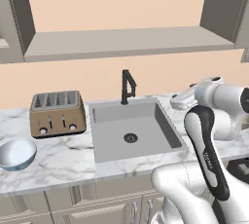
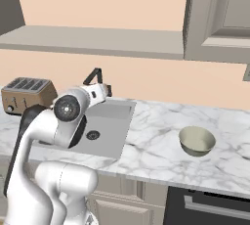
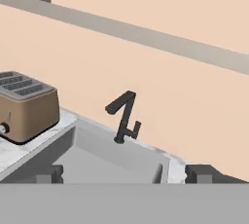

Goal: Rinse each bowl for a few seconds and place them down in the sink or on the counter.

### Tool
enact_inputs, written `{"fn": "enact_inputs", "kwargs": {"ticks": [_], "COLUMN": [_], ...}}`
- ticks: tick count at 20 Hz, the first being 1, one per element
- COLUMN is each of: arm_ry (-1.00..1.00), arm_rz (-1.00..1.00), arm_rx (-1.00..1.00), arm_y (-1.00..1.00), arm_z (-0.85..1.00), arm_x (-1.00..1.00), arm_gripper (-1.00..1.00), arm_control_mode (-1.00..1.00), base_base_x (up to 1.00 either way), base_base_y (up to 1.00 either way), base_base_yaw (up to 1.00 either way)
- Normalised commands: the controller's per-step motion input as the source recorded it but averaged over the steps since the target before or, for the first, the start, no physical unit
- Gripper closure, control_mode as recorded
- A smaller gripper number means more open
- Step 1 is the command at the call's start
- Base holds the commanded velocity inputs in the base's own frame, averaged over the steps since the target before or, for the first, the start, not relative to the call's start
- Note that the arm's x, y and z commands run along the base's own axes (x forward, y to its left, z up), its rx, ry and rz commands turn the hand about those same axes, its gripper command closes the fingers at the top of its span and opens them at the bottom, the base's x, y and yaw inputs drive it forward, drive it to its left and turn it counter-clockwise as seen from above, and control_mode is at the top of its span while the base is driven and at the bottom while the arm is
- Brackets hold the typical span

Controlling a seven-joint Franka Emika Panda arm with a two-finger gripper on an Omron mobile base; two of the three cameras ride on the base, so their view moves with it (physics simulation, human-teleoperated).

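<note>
The pincer (image 3: 124, 173) hung wide open and empty above the grey sink (image 1: 131, 130), facing its black faucet (image 3: 123, 117). The light blue bowl (image 1: 17, 153) sat on the marble bench (image 1: 58, 162) far to its left, past a toaster (image 1: 57, 113); the olive-beige bowl (image 2: 197, 140) rested well to its right.

Both base cams sit behind arm, looking fwd/down: left cam square-on to sink (image 1: 131, 130), right cam oblique from its right. Hand cam low, near basin, facing faucet (image 3: 124, 116); all share sink, toaster (image 1: 57, 113).

Light-blue bowl (image 1: 17, 153); olive-beige bowl (image 2: 197, 140); grey sink (image 1: 131, 128); black faucet (image 1: 127, 86).
</note>
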Motion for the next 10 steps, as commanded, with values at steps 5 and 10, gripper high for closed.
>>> {"fn": "enact_inputs", "kwargs": {"ticks": [5, 10], "arm_ry": [-0.15, -0.06], "arm_rz": [0.06, 0.0], "arm_rx": [0.0, 0.02], "arm_y": [-0.09, 0.0], "arm_z": [-0.36, -0.31], "arm_x": [0.3, 0.5], "arm_gripper": [-1.0, -1.0], "arm_control_mode": [-1.0, -1.0], "base_base_x": [0.0, 0.0], "base_base_y": [0.0, 0.0], "base_base_yaw": [0.0, 0.0]}}
